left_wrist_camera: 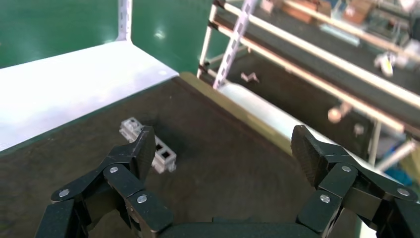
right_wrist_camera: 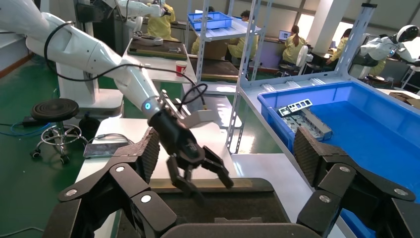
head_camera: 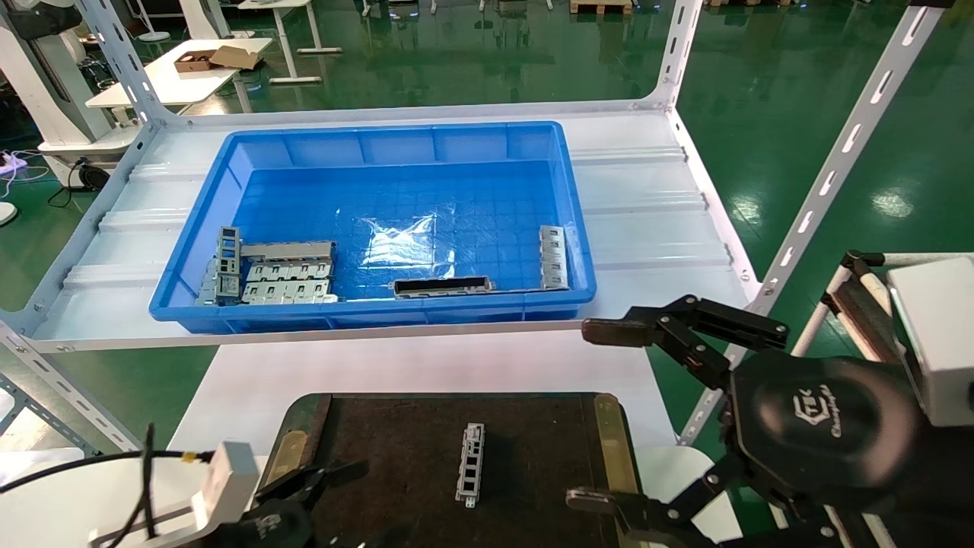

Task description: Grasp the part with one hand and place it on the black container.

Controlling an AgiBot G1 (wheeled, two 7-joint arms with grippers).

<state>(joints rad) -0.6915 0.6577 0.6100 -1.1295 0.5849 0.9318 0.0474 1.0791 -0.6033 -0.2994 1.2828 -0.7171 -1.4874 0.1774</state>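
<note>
From the head view we see the part point(head_camera: 472, 464) lying flat on the black container point(head_camera: 533, 434), roughly mid-tray, its long side running away from the robot, nothing touching it. The container sits on the white tabletop point(head_camera: 251, 388), brass-coloured strips along its two sides. Our right tool point(head_camera: 597, 415) hangs beside the tray's right edge with its fingers spread wide and nothing in them. Down in the lower left corner, our left tool point(head_camera: 323, 487) is over the tray's near left part, but here we only catch part of it.

The left wrist view fills that in: the left tool point(left_wrist_camera: 223, 151) is open and empty above the dark tray surface point(left_wrist_camera: 223, 144), and the part point(left_wrist_camera: 148, 145) lies just past one fingertip, partly hidden behind it.

The right wrist view gives us what neither of those does: the left tool point(right_wrist_camera: 200, 176) seen from across, fingers splayed over the tray's far edge point(right_wrist_camera: 218, 186).

Behind, on the shelf, the blue bin point(head_camera: 198, 228) holds grey slotted plates point(head_camera: 285, 278) and a dark open-frame bar point(head_camera: 441, 287).
</note>
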